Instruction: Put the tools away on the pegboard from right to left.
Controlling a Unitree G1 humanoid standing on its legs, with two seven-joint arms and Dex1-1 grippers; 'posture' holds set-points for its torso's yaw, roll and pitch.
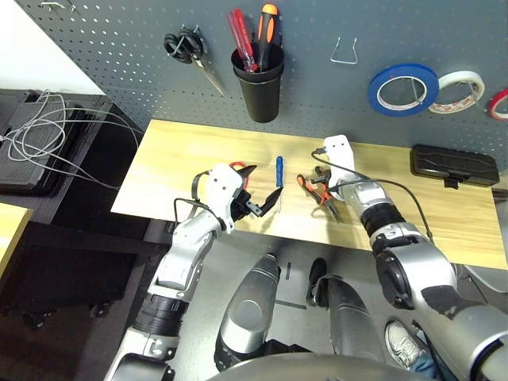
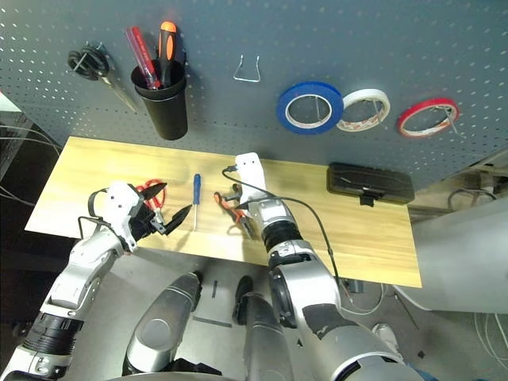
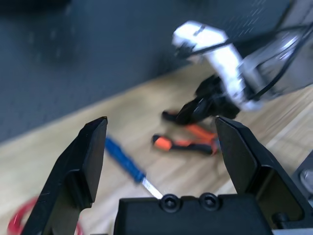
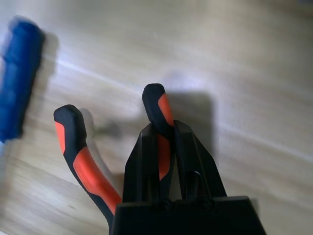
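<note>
The blue tape ring (image 1: pixel 403 89) hangs on the pegboard (image 1: pixel 317 87) at the right. On the table lie the orange-and-black pliers (image 1: pixel 317 197), the small blue-handled screwdriver (image 1: pixel 279 170) to their left, and the red-handled scissors (image 1: pixel 236 167), mostly hidden behind my left gripper. My right gripper (image 4: pixel 164 125) is shut on one handle of the pliers (image 4: pixel 80 156), which rest on the wood. My left gripper (image 1: pixel 258 189) stands open well above the table, beside the screwdriver tip, with nothing between its fingers (image 3: pixel 90 152).
A black cup (image 1: pixel 258 83) with screwdrivers, black-handled scissors (image 1: pixel 190 51), an empty wire hook (image 1: pixel 344 51), a white tape roll (image 1: pixel 460 89) and a red one (image 1: pixel 498 103) are on the pegboard. A black case (image 1: pixel 454 165) lies at the table's right. Cables (image 1: pixel 40 131) sit off the left edge.
</note>
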